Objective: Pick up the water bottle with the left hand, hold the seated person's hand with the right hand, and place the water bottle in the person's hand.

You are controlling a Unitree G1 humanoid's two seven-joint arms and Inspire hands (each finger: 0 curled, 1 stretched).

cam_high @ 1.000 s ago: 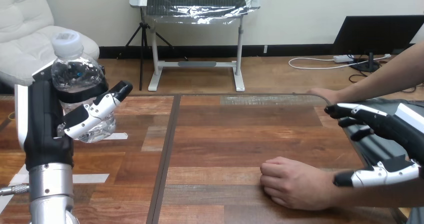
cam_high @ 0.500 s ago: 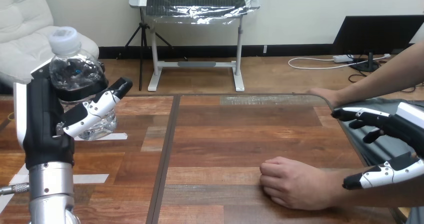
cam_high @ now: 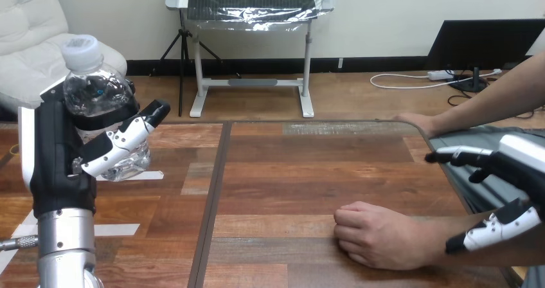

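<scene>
Both hands are busy: the left hand (cam_high: 56,156) is clamping the water bottle (cam_high: 96,98) aloft, while the right hand (cam_high: 522,166), fingers spread, is drifting back from the person's hand (cam_high: 379,235), leaving it unheld beyond its thumb.

Change over the last second. The right hand (cam_high: 514,169) has drawn back toward 4 o'clock. Its fingers (cam_high: 459,153) sit lower and slightly nearer the view's right edge than before, and the lower ones still curl down. Its thumb (cam_high: 491,229) has slid the same way, from beside the wrist end of the person's hand (cam_high: 379,233) to farther out over the person's forearm (cam_high: 488,252); whether they touch cannot be told. The left hand (cam_high: 58,153) has carried the water bottle (cam_high: 99,98) slightly toward 10 o'clock, as its cap (cam_high: 81,49) shows.
</scene>
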